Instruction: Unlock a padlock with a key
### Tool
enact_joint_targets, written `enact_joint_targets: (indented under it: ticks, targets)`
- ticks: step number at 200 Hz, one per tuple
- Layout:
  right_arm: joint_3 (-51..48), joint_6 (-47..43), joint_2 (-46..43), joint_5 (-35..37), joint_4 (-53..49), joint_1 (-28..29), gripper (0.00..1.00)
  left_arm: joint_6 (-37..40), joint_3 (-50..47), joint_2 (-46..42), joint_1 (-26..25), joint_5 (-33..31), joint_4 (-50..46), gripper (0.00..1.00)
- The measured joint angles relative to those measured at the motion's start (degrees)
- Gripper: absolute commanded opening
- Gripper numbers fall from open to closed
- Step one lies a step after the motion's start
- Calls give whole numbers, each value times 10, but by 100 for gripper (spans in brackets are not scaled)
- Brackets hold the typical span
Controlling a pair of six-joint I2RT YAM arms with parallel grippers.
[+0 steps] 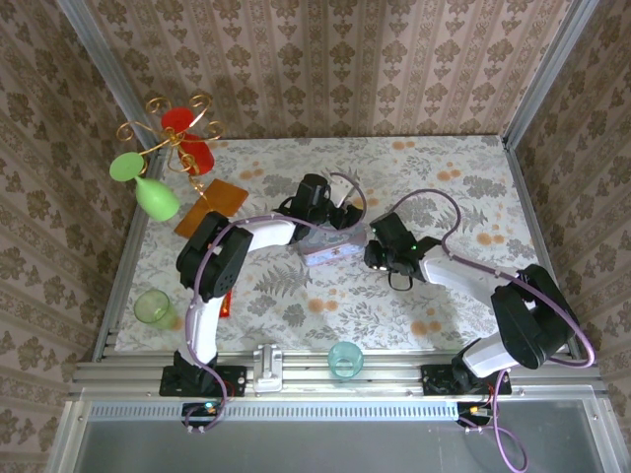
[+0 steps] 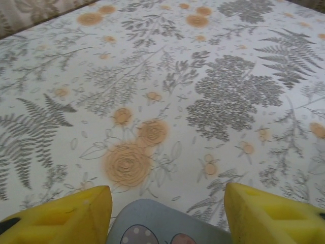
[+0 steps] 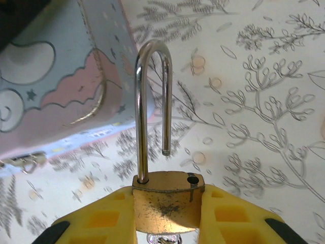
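**Shackle sprung: lock looks open, key step about finished**

My right gripper (image 3: 167, 202) has its jaws closed on the padlock (image 3: 167, 199), the yellow fingers (image 3: 101, 218) pressed against both flanks of the brass body. It holds the lock upright just over the worktop (image 1: 444, 177), near the middle and just beside the right-hand end of the pale blue tin (image 3: 51, 101).

I judge the unlocking itself done. The shackle (image 3: 151, 101) stands raised, with one leg seated in the body and the other hanging free above its empty hole. A silvery bit (image 3: 162, 239) peeks out beneath the body. It may be the key, but too little of it shows to say.

My left gripper (image 2: 167, 203) sits over the tin's far side with its jaws wide, and the tin's edge (image 2: 152, 229) lies between the fingers. I cannot tell whether they press on it or merely straddle it.

The next move calls for care rather than force: set the lock down or let it go without knocking the free leg back into its hole.

The lock itself is a small brass block, scuffed and speckled dark on its face. Its shackle is thin, bright and polished — a tall, narrow arch.
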Motion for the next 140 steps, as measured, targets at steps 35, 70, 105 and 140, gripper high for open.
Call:
enact_joint_targets:
  ticks: [35,70,105,140]
  targets:
    - [45,-76,37,-51,-103,-36,25,2,9,0,1,17,-19,61]
    - [45,-114,54,-99,-146,-73,26,-7,9,-10,5,32,-38,65]
    - [71,-143,96,-103,-196,-86,25,-27,-6,-35,12,38,-62,67]
    - [98,-163,126,-67,-234,-85,27,-40,-33,-89,16,40,-85,69]
